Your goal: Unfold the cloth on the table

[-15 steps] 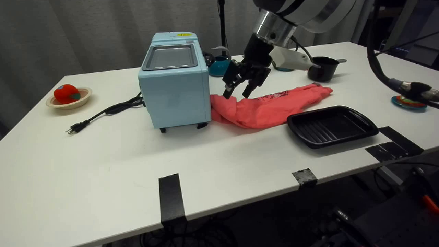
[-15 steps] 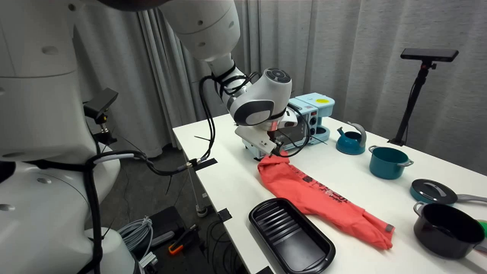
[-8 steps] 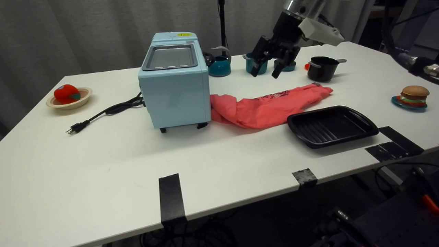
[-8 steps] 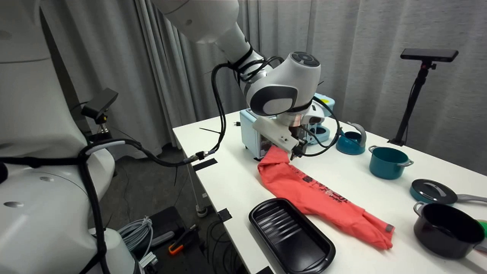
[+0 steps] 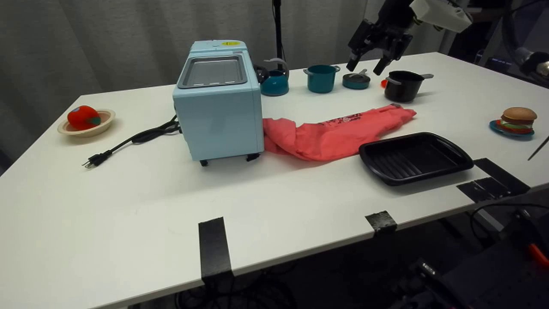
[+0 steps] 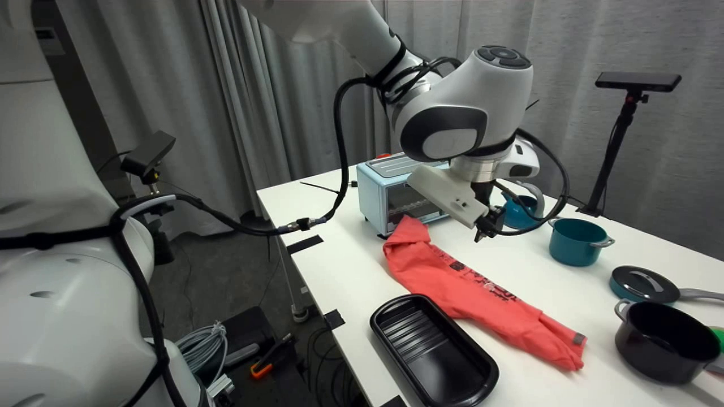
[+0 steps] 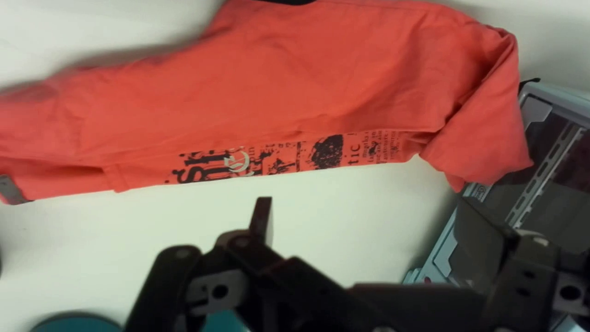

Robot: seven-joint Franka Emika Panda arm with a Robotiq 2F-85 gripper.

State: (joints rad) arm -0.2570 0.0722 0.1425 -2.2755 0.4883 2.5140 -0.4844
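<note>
A red-coral cloth with black print lies on the white table [image 5: 128,214], folded into a long strip; the cloth shows in both exterior views [image 5: 334,139] [image 6: 481,294] and in the wrist view [image 7: 295,83]. Its end by the toaster oven is folded over and bunched, partly hidden by the oven in an exterior view. My gripper [image 5: 365,68] is open and empty, raised above the table and apart from the cloth. In the wrist view the open fingers [image 7: 371,207] have bare table between them, with the cloth beyond the fingertips.
A light blue toaster oven [image 5: 218,120] stands against the cloth's bunched end. A black baking pan [image 5: 416,159] lies close along its side. A teal kettle [image 5: 275,83], teal pot [image 5: 321,79], lidded pan [image 5: 356,81] and black pot [image 5: 404,87] stand behind. A toy burger [image 5: 517,120] sits farther off.
My gripper has risen and moved away from the cloth's bunched end and the oven, toward the pots. It stays open. The cloth has not visibly moved.
</note>
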